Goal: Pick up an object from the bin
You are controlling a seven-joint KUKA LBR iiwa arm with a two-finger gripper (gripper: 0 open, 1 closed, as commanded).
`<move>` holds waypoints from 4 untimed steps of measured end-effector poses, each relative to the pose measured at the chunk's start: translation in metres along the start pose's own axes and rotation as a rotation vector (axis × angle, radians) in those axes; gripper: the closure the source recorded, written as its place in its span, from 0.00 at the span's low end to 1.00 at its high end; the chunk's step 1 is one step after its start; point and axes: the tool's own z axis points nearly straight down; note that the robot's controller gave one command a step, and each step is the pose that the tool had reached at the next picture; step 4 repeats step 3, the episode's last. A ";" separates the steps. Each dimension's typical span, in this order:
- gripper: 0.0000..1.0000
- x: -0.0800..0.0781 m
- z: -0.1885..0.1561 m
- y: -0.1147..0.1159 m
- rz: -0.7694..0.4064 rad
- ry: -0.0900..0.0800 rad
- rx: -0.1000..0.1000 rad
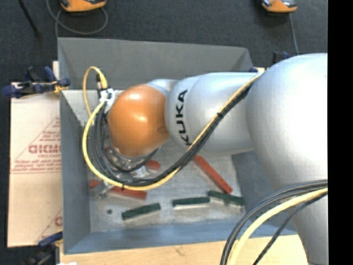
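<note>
My gripper hangs low over the bin's left part, just beneath the orange cover and ringed by cables. A flat red stick lies on the floor right under it, partly hidden by the gripper. A short red piece peeks out at the gripper's right side. A dark green stick lies a little nearer the front wall. I see nothing held by the gripper.
Two more dark green sticks lie in a row along the front. A long red stick slants at the right, half under the arm. The arm covers the bin's middle and right.
</note>
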 end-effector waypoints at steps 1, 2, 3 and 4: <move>1.00 0.001 -0.001 -0.001 0.006 -0.001 0.000; 1.00 0.022 -0.083 -0.003 0.010 0.002 0.009; 1.00 0.012 -0.165 0.012 0.012 0.001 0.009; 1.00 0.012 -0.165 0.012 0.012 0.001 0.009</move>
